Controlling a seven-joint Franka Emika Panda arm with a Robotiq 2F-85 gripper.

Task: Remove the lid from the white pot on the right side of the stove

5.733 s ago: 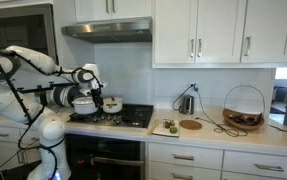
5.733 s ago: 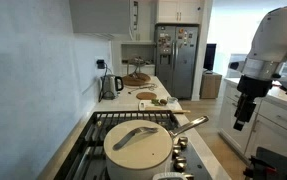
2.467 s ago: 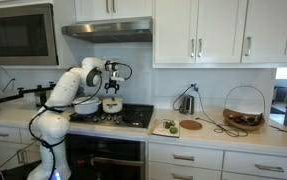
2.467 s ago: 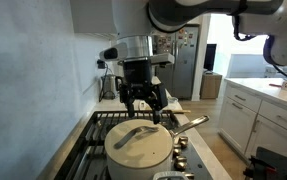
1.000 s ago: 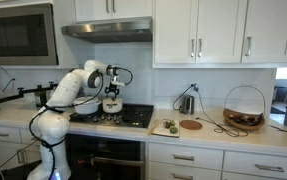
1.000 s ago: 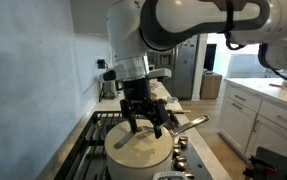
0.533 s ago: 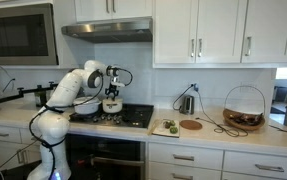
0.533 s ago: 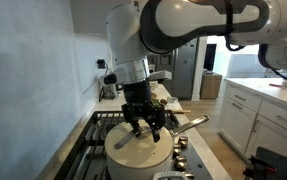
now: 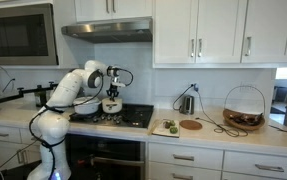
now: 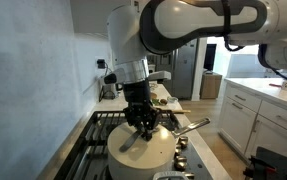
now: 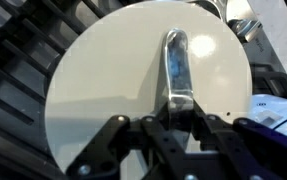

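As the arm bends over from the left in an exterior view, below the range hood, I have the gripper (image 9: 111, 96) down on top of the white pot (image 9: 111, 105). That pot stands on the stove (image 9: 131, 118) just right of a wider white pot (image 9: 86, 105). Further right on the counter are a kettle (image 9: 186, 103), a round wooden board (image 9: 190, 125) and a wire basket (image 9: 243, 108).

From the end of the stove (image 10: 98, 135), the gripper (image 10: 143, 126) touches the lid (image 10: 165, 145), which sits flat and closed on the white pot (image 10: 148, 163). The pot's long handle (image 10: 193, 125) points off to the right.

My wrist view shows the pale round lid (image 11: 103, 90) with its metal strap handle (image 11: 174, 55) running up the middle. The gripper (image 11: 183, 118) straddles the near end of that strap, a finger (image 11: 205, 132) close on each side. I cannot tell whether they are clenched on it.
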